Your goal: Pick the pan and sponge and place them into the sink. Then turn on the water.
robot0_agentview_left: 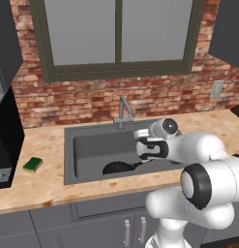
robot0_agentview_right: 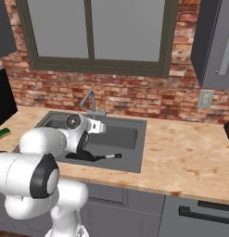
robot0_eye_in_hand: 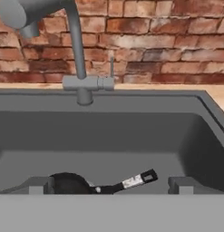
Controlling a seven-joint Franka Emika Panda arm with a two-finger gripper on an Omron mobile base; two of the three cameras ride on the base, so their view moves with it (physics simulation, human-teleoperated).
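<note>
The black pan [robot0_agentview_left: 118,167] lies on the floor of the dark grey sink [robot0_agentview_left: 67,145], near its front wall, with its pale-tipped handle [robot0_eye_in_hand: 140,179] pointing right. The green and yellow sponge [robot0_agentview_left: 33,164] rests on the counter left of the sink, and it also shows as a small sponge [robot0_agentview_right: 2,133] at the left edge of the right base view. My gripper [robot0_agentview_left: 142,149] hovers over the basin's right front part, open, with nothing between its fingers. In the hand view the gripper [robot0_eye_in_hand: 111,186] faces the faucet [robot0_eye_in_hand: 77,45], and the pan [robot0_eye_in_hand: 70,183] lies below and beyond the fingertips [robot0_eye_in_hand: 41,186].
A black appliance [robot0_agentview_left: 5,145] stands on the counter just left of the sponge. The faucet [robot0_agentview_left: 123,109] rises at the sink's rear against the brick wall under the window. Bare counter [robot0_agentview_right: 190,148] stretches right of the sink. A wall outlet [robot0_agentview_left: 216,88] sits at the far right.
</note>
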